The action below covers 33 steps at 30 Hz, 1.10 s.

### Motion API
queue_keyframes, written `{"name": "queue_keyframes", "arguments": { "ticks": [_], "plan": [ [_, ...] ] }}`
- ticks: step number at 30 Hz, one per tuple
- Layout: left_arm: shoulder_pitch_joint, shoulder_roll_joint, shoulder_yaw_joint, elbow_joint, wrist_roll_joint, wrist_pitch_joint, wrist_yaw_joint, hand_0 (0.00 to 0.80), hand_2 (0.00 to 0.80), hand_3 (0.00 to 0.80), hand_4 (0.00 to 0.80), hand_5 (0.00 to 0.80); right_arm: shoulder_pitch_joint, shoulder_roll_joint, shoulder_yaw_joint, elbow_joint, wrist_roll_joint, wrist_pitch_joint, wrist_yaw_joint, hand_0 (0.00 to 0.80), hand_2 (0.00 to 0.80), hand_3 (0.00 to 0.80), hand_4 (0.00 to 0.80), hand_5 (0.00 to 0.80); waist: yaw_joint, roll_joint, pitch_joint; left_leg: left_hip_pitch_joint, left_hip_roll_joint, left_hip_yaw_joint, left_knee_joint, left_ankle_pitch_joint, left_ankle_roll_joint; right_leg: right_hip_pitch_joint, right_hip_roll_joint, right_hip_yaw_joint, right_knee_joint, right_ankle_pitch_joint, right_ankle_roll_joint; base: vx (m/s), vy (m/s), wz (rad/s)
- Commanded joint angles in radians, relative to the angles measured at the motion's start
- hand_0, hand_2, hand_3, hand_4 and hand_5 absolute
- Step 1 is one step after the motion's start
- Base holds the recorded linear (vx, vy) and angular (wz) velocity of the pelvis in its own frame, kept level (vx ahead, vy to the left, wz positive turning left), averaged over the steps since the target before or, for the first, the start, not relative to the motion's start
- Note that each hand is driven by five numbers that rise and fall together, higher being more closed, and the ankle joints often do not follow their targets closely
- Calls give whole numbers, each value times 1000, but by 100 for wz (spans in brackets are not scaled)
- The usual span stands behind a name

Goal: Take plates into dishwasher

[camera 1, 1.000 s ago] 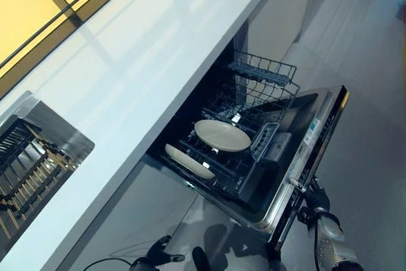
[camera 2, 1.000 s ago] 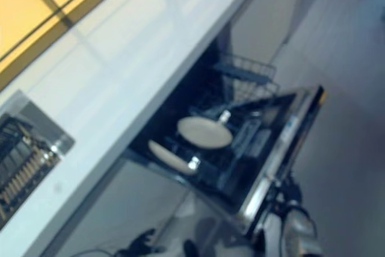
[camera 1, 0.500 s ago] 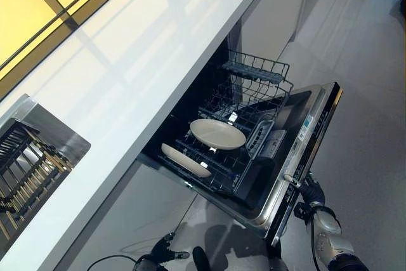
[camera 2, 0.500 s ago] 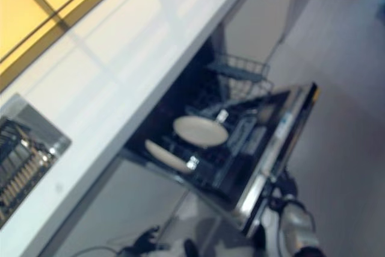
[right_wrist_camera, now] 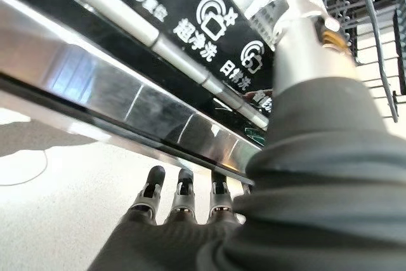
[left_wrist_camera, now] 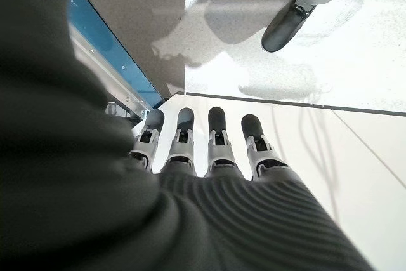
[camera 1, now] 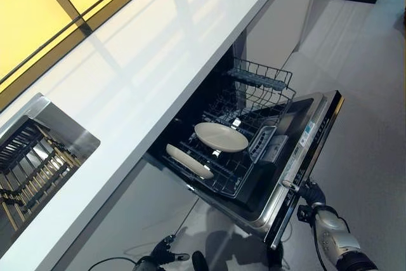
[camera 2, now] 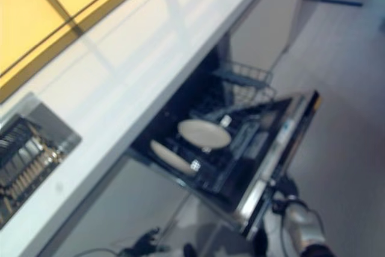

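Note:
Two cream plates rest in the dishwasher's pulled-out lower rack [camera 1: 244, 109]: one [camera 1: 221, 136] lies nearly flat, the other [camera 1: 189, 160] leans on edge at the rack's left. The dishwasher door [camera 1: 304, 150] hangs partly lowered. My right hand [camera 1: 314, 198] is at the door's top edge; its fingers [right_wrist_camera: 181, 198] lie straight against the steel front, with the thumb [right_wrist_camera: 298, 30] up over the control strip. It holds no plate. My left hand [camera 1: 158, 259] hangs low near the floor, its fingers [left_wrist_camera: 216, 138] straight and empty.
A long white countertop [camera 1: 146, 49] runs above the dishwasher. A sink [camera 1: 38, 163] with an empty dish rack sits at its left end. White cabinet fronts flank the machine, and pale floor [camera 1: 374, 93] lies to the right of the door.
The camera has shifted slightly. My right hand stays at the door's top edge, and the plates and the door have not visibly moved.

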Motion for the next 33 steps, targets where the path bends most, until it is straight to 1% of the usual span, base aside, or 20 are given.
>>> {"name": "queue_keyframes", "arguments": {
  "ticks": [1,5,8,11,15,19,26,33],
  "plan": [
    [-30,36,-26,19,-27,-15,-10,0,0,0,0,0,-258,179,174,-121,-16,-15,132,0,0,0,0,0,116,-61,-34,-46,-46,-45,0,-1,5,-44,-50,-39,236,-191,-18,93,68,-1],
    [-7,45,-14,24,-10,-9,-18,0,0,0,0,0,-275,188,169,-112,-22,-12,125,0,0,0,0,0,141,-77,-37,-35,-60,-59,0,-15,17,-31,-61,-50,232,-183,-8,101,52,0],
    [15,53,-5,33,-6,-16,-15,0,0,0,0,0,-285,187,170,-100,-19,-18,132,0,0,0,0,0,161,-97,-40,-24,-68,-68,0,-25,27,-18,-70,-56,226,-172,0,120,55,9],
    [26,57,2,35,-10,-16,-12,0,0,0,0,0,-294,191,172,-92,-17,-22,143,0,0,0,0,0,174,-111,-41,-18,-71,-73,4,-33,34,-10,-75,-56,222,-164,6,108,57,6],
    [38,72,8,26,-9,-4,-9,0,0,0,0,0,-309,202,174,-84,-11,-32,163,0,0,0,0,0,196,-139,-41,-11,-73,-90,9,-42,44,8,-75,-51,213,-153,16,119,24,-2],
    [50,84,17,23,-7,8,-8,0,0,0,0,0,-322,204,178,-83,-4,-48,188,0,0,0,0,0,218,-162,-46,-2,-75,-101,9,-49,53,27,-79,-57,199,-136,29,111,25,4],
    [61,105,35,17,1,24,-14,0,0,0,0,0,-367,207,174,-86,-4,-55,197,0,0,0,0,0,253,-188,-51,6,-74,-110,10,-59,63,49,-85,-66,180,-116,39,67,10,8],
    [64,114,42,9,-1,39,-21,0,0,0,0,0,-400,209,168,-89,-2,-58,200,0,0,0,0,0,275,-201,-49,10,-73,-117,23,-67,71,67,-89,-65,179,-112,41,37,3,3]
  ]
}}
